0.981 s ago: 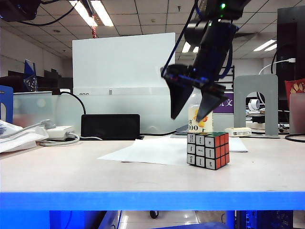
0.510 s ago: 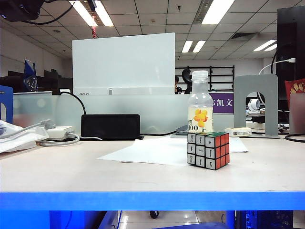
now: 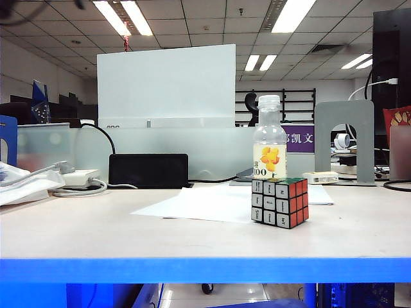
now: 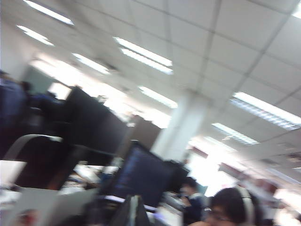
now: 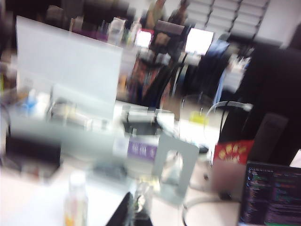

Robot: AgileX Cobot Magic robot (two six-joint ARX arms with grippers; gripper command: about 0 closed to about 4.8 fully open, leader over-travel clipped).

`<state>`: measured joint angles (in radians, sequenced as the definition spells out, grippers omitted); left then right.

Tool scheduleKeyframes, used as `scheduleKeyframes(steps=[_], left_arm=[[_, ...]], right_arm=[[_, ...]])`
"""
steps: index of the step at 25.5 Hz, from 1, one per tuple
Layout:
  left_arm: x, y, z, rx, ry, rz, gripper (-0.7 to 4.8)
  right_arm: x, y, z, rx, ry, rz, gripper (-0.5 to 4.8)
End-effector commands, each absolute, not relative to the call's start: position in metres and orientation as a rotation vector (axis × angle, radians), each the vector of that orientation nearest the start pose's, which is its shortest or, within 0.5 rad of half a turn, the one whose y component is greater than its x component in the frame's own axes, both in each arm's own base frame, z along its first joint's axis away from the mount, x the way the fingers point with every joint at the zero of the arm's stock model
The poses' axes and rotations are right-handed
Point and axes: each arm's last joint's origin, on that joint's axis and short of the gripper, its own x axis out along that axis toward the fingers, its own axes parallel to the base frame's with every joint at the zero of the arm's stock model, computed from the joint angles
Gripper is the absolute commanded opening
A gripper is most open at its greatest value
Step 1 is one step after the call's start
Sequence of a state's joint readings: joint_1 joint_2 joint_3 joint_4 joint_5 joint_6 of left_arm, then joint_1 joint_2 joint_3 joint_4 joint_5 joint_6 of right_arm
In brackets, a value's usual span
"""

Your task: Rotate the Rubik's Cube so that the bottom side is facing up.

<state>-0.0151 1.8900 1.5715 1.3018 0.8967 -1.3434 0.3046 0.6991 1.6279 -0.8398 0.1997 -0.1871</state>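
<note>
The Rubik's Cube point(image 3: 279, 203) rests on the table right of centre in the exterior view, showing a white dark-marked face, a red face and a green top. No gripper touches it, and only a blurred bit of my left arm shows at the top left of that view. My left gripper point(image 4: 134, 213) points up at the ceiling and office, its dark fingers pressed together and empty. My right gripper point(image 5: 133, 210) is raised well above the table, shut with nothing in it. The cube does not show in either wrist view.
A clear bottle point(image 3: 270, 149) with a yellow flower label stands just behind the cube, also blurred in the right wrist view point(image 5: 76, 202). A paper sheet point(image 3: 205, 202) lies under and left of the cube. A black box point(image 3: 149, 170), grey bookend point(image 3: 345, 138) and cables point(image 3: 77, 183) line the back.
One second ago my right gripper hung open just above the cube; it has since risen out of the exterior view and shut. The cube has not moved.
</note>
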Motion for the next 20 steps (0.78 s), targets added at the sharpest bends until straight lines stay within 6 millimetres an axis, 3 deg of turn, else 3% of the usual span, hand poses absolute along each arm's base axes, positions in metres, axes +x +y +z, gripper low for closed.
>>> scheduleKeyframes(steps=[1,5,8,9,10,12,14,17,20], left_arm=[[0.377,0.005,0.437,-0.6,-0.31,-1.179,-0.06],[0.336,0.038,0.478,-0.503,-0.373,-1.067,-0.06],[0.298,0.041,0.507,-0.397,-0.349,-0.997,-0.06],[0.284,0.038,0.515,-0.358,-0.326,-0.948,-0.06],[0.275,0.037,0.518,-0.323,-0.31,-0.871,-0.06],[0.222,0.03,0.521,-0.217,-0.196,-0.446,-0.06],[0.19,0.02,0.515,-0.144,-0.096,-0.302,-0.06],[0.151,0.007,0.506,-0.071,0.01,-0.323,-0.06],[0.116,0.005,0.487,-0.033,0.118,-0.191,-0.06]], right_arm=[[-0.005,-0.008,0.471,-0.01,-0.208,0.088,-0.08],[-0.017,-0.015,0.389,0.08,-0.161,0.005,-0.08],[-0.014,-0.015,0.334,0.092,-0.126,-0.049,-0.08],[-0.003,-0.012,0.319,0.09,-0.072,-0.067,-0.08],[0.004,-0.011,0.307,0.086,0.003,-0.106,-0.08],[0.03,-0.002,0.277,0.103,0.142,-0.105,-0.08],[0.035,-0.001,0.275,0.105,0.134,-0.103,-0.07],[0.034,-0.001,0.274,0.103,0.138,-0.105,-0.06],[0.033,-0.001,0.274,0.12,0.132,-0.098,-0.06]])
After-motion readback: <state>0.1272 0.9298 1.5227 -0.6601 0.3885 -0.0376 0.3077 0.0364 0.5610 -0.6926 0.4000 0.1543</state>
